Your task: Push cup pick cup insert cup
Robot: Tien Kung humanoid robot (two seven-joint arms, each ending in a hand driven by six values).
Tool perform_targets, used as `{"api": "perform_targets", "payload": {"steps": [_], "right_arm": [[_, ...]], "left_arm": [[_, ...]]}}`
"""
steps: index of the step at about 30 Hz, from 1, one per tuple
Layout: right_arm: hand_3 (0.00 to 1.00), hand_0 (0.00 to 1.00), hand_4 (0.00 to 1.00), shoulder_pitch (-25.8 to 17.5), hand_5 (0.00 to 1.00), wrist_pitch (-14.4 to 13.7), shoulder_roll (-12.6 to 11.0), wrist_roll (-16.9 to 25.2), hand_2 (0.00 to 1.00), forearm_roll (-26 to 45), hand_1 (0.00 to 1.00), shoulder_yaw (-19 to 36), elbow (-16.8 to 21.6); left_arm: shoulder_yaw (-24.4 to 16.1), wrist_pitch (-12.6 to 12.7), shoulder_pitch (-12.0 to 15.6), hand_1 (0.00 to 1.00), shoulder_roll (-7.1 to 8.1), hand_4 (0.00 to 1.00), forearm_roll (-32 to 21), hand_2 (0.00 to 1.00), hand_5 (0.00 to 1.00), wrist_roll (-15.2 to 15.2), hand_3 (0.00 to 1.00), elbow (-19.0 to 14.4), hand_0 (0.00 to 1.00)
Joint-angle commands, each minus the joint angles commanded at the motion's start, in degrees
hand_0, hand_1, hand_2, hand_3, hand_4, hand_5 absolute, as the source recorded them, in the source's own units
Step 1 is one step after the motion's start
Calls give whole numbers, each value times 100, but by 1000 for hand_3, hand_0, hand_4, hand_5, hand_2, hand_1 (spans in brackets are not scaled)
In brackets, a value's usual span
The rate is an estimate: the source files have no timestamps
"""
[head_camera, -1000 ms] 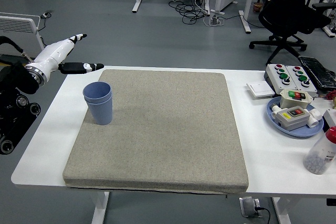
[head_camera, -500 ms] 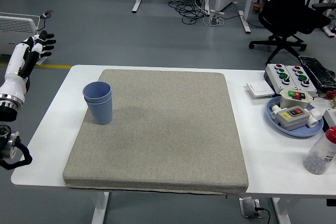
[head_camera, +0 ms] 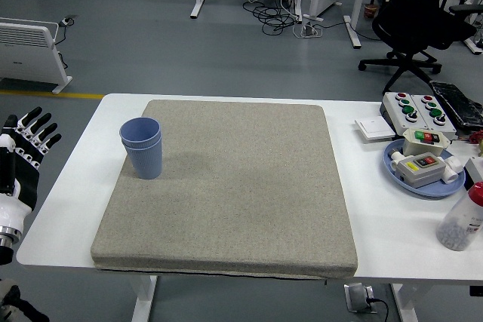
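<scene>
Two blue cups (head_camera: 142, 147) stand nested, one inside the other, upright on the left part of the grey mat (head_camera: 226, 186). My left hand (head_camera: 26, 141) is off the table at the picture's left edge, well to the left of the cups, with its fingers spread and holding nothing. My right arm is out of view.
A blue tray (head_camera: 423, 167) with button boxes, a control box (head_camera: 416, 111), a white switch plate (head_camera: 373, 127) and a red-capped bottle (head_camera: 462, 218) sit at the table's right side. An office chair (head_camera: 419, 13) stands behind the table.
My left arm has swung back from beside the cups, off the table's left edge. The nested cups have not moved.
</scene>
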Motion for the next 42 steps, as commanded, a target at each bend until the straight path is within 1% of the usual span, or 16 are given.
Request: {"api": "perform_targets", "payload": {"steps": [5, 10, 15, 17, 19, 22, 23, 26, 29, 30, 31, 33, 37, 38, 40, 42], "right_arm": [[618, 706, 187, -52, 540, -38, 22, 111, 687, 307, 605, -208, -6], [619, 706, 186, -35, 539, -65, 14, 292, 690, 737, 607, -494, -26], [619, 705, 183, -57, 551, -159, 1, 667, 690, 1435, 609, -1002, 29], [619, 705, 183, -72, 551, -165, -11, 737, 690, 1360, 609, -839, 66], [619, 705, 183, -81, 551, -137, -26, 785, 690, 1183, 609, -518, 85], [620, 702, 185, -95, 554, -57, -40, 829, 690, 1097, 607, -74, 81], [620, 702, 185, -126, 554, 28, -39, 806, 690, 1209, 607, 35, 80], [620, 702, 185, -199, 554, 181, -38, 753, 690, 1421, 607, 184, 79], [620, 704, 185, -246, 552, 241, -51, 708, 689, 1516, 610, 90, 66], [620, 704, 185, -251, 552, 250, -55, 697, 689, 1482, 610, 117, 77], [620, 704, 185, -265, 552, 267, -66, 664, 689, 1283, 610, 299, 120], [619, 707, 184, -314, 543, 346, -88, 604, 689, 1056, 610, 467, 148], [619, 707, 184, -373, 543, 332, -97, 587, 689, 977, 610, 270, 116], [619, 707, 184, -403, 543, 299, -97, 577, 689, 956, 610, 258, 118], [613, 706, 185, -425, 543, 268, -96, 572, 667, 951, 611, 226, 115], [613, 706, 185, -464, 543, 196, -92, 552, 667, 1028, 611, 50, 86]], "left_arm": [[88, -35, 232, 839, -21, 616, -15, 846, 998, 43, 815, -68, 809], [242, -3, 384, 846, 5, 614, -72, 851, 998, -16, 821, -52, 815], [432, 218, 341, 855, -26, 615, -189, 861, 998, -341, 828, -12, 822], [490, 294, 296, 855, -33, 615, -136, 861, 998, -427, 828, 22, 822], [563, 340, 254, 855, -25, 615, -159, 861, 998, -504, 828, 54, 822], [726, 399, 189, 855, 42, 612, -246, 865, 998, -610, 830, 88, 822], [752, 402, 174, 855, 64, 612, -250, 865, 998, -608, 830, 116, 822], [748, 414, 175, 855, 73, 612, -246, 865, 998, -587, 830, 174, 822], [622, 420, 214, 853, 83, 611, -157, 862, 998, -593, 831, 238, 822], [594, 418, 218, 853, 84, 611, -142, 862, 998, -582, 831, 255, 822], [526, 404, 221, 853, 84, 611, -114, 862, 998, -545, 831, 296, 822], [447, 359, 185, 853, 58, 612, 18, 858, 998, -464, 831, 384, 824], [383, 221, 61, 853, -38, 612, 165, 858, 998, -273, 831, 536, 824], [404, 167, -36, 853, -85, 612, 178, 858, 998, -211, 831, 617, 824], [421, 133, -114, 853, -123, 611, 188, 860, 998, -168, 832, 681, 824], [438, 76, -238, 853, -198, 611, 222, 860, 998, -94, 832, 796, 824]]}}
